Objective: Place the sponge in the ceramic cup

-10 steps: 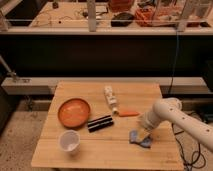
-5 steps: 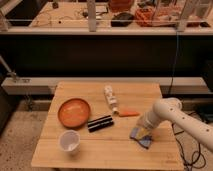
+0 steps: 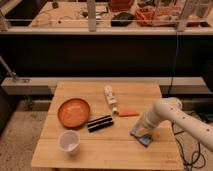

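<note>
Sponge (image 3: 144, 139) prob. under hand (image 3: 138, 131); arm (image 3: 165, 111) angled down.

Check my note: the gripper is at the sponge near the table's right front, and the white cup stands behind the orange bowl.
One thing is wrong. The camera view shows the ceramic cup in front of the orange bowl, toward the table's front left corner, not behind it. The rest holds: the gripper is at the sponge near the right front.
</note>
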### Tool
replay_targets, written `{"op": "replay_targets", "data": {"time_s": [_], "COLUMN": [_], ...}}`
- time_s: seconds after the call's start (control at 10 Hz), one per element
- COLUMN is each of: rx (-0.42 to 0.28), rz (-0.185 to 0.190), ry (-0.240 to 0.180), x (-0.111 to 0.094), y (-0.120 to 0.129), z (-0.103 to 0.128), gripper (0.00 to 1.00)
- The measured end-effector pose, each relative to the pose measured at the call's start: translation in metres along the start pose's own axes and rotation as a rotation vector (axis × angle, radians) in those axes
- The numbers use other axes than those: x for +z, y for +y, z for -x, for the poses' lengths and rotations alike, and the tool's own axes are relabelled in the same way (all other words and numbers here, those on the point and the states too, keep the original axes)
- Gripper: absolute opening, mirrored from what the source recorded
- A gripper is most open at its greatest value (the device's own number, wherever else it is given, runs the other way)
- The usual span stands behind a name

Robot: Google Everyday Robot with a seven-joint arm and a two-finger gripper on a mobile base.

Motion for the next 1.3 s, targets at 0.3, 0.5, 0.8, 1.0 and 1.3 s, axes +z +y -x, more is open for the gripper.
{"op": "replay_targets", "data": {"time_s": [0.3,0.5,0.8,1.0,1.3], "rx": [-0.021,-0.026,-0.017,-0.011,-0.013], "rz": [0.006,0.005,0.002,0.002,0.015], "ry": [0.015,0.01,0.012,0.014,0.022], "x": [-0.01,-0.012,-0.027,-0.032,-0.038], "y": [-0.001,-0.003,-0.007,-0.01,-0.012], "z": [0.006,0.009,0.011,0.012,0.014], "gripper": [0.17,0.1,0.22,0.47,0.69]}}
